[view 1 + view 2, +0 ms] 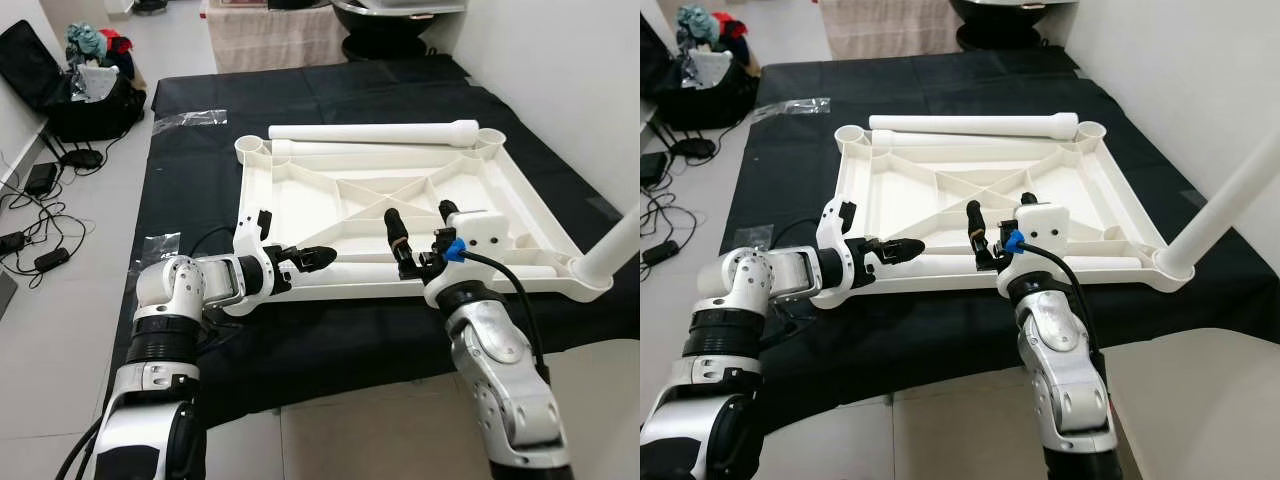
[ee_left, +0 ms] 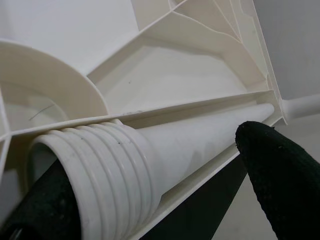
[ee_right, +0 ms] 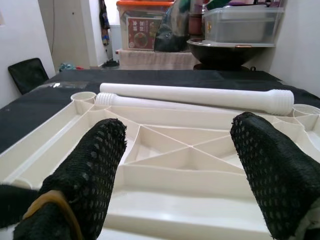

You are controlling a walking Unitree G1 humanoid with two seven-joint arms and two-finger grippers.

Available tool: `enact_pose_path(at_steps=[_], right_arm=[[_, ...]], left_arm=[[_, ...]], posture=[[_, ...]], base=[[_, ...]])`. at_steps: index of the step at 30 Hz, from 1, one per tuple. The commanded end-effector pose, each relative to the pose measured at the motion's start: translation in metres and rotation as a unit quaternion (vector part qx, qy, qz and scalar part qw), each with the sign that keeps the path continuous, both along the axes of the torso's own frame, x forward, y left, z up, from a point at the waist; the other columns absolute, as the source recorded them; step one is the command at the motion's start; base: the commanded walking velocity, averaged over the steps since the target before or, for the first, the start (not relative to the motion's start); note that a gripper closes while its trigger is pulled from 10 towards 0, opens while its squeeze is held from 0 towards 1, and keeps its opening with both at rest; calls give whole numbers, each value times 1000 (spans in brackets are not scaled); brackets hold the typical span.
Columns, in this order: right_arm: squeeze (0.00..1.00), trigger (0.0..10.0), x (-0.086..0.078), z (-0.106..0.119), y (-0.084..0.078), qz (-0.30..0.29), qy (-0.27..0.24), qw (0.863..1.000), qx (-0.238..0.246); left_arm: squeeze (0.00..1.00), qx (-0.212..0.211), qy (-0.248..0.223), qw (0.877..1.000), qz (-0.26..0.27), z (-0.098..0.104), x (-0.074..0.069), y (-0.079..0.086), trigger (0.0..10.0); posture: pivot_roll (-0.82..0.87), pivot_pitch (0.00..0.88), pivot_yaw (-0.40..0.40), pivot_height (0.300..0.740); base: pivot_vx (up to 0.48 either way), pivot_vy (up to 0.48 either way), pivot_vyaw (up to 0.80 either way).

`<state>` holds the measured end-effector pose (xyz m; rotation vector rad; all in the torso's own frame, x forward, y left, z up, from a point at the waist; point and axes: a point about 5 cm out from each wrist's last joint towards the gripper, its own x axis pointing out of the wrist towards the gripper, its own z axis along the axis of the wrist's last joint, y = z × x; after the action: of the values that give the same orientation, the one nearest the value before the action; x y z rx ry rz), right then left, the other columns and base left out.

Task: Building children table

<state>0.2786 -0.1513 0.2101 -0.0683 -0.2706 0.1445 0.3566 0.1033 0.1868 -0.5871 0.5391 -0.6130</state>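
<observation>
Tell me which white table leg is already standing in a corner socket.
The leg at the tabletop's near right corner; the others lie flat.

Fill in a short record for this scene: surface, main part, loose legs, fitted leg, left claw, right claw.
Surface: black cloth
Main part: white tabletop, upside down
Loose legs: two far legs along far rim; near leg along near rim
Fitted leg: corner leg, in near right socket
Left claw: left claw open, one finger inside near leg's threaded end
Right claw: right claw open above tabletop
</observation>
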Motion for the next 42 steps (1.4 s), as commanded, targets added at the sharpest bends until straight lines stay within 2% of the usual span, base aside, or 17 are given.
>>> enact_pose_path(at_steps=[1, 2, 3, 4, 5, 19, 31, 33, 38, 42], right_arm=[[0, 10000, -5, -1, -1, 4, -7, 1000, -11], [0, 10000, -5, -1, -1, 4, -7, 1000, -11], [0, 10000, -5, -2, -2, 0, -5, 1000, -13], [0, 10000, -5, -2, -2, 0, -5, 1000, -13], [0, 10000, -5, -3, -3, -5, -4, 1000, -12], [0, 10000, 0, -3, 0, -6, 1, 1000, -1], [0, 10000, 7, 10, 8, -1, -18, 1000, 14], [0, 10000, 10, 13, 9, -2, -22, 1000, 22], [0, 10000, 12, 16, 10, -1, -23, 999, 31], [0, 10000, 16, 15, 10, 0, -15, 999, 38]], left_arm=[[0, -4, -3, 1000, 9, -3, -2, 1, 9882], [0, -4, -3, 1000, 9, -3, -2, 1, 9882], [0, -5, -5, 1000, 9, -4, -3, 1, 471], [0, -5, -5, 1000, 9, -4, -3, 1, 471], [0, -13, -15, 1000, 8, -2, -5, -1, 0], [0, -19, -27, 999, 25, 5, -3, 3, 0], [0, -22, -83, 995, 44, 33, -8, 7, 0], [0, -24, -96, 994, 54, 39, -11, 11, 0], [0, -17, -98, 993, 62, 39, -15, 14, 0], [0, 7, -92, 993, 68, 35, -23, 19, 0]], posture=[[12, 150, -42, 740], [12, 150, -42, 740], [9, 154, -39, 740], [9, 154, -39, 740], [9, 158, -40, 740], [14, 163, -47, 740], [23, 157, -55, 740], [25, 157, -55, 740], [29, 159, -56, 740], [31, 159, -60, 740]], base=[[0, 0, 0], [0, 0, 0], [0, 0, 0], [0, 0, 0], [0, 0, 0], [0, 0, 0], [0, 0, 0], [0, 0, 0], [0, 0, 0], [0, 0, 0]])
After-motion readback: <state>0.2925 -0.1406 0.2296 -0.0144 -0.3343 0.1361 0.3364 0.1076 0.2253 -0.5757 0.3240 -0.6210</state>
